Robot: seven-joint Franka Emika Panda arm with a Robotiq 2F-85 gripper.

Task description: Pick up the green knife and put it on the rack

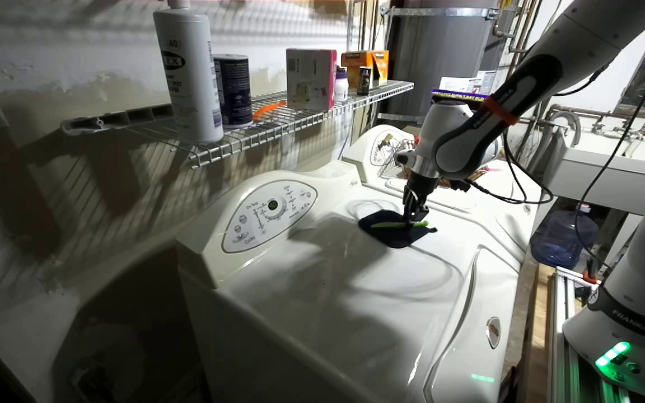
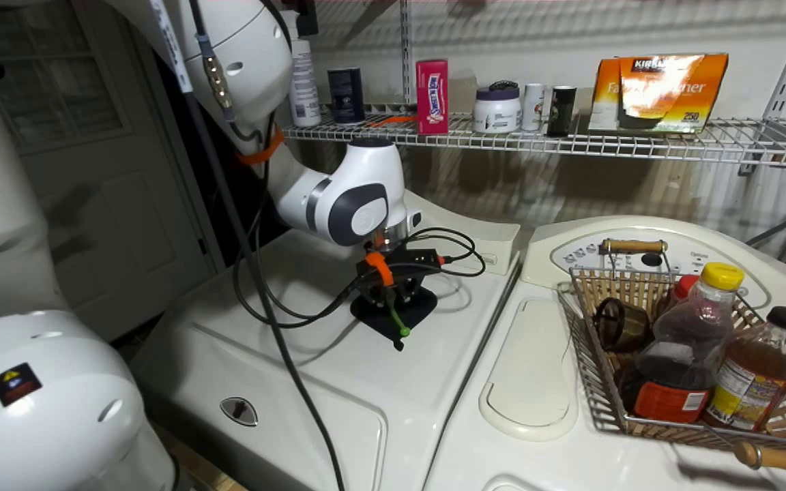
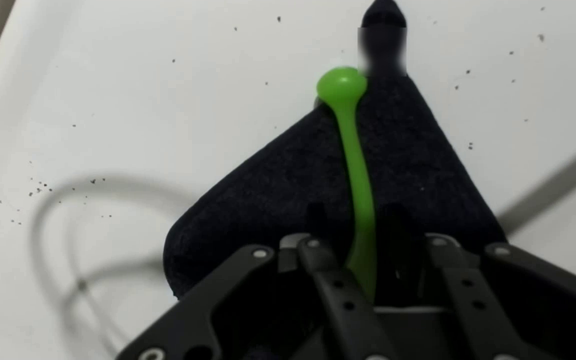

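The slim green knife (image 1: pixel 387 225) lies on the dark square patch (image 1: pixel 395 240) on the white machine top; in an exterior view its rounded end (image 2: pixel 403 331) points toward the machine's front. My gripper (image 1: pixel 415 218) is low over the patch, pointing down. In the wrist view its fingers (image 3: pixel 356 215) stand on both sides of the knife (image 3: pixel 357 155), apart, with a dark gap at the left; the knife's other end is hidden between them. Contact at the right finger is unclear. The silver wire rack (image 1: pixel 244 143) runs along the wall above, also in an exterior view (image 2: pixel 611 145).
The rack bears a white bottle (image 1: pixel 188 78), a dark can (image 1: pixel 234 89), a pink box (image 2: pixel 432 97), a white jar (image 2: pixel 497 114) and an orange box (image 2: pixel 659 95). A basket (image 2: pixel 601 402) with bottles stands on the neighbouring machine. Loose cables (image 2: pixel 318 317) hang round the wrist.
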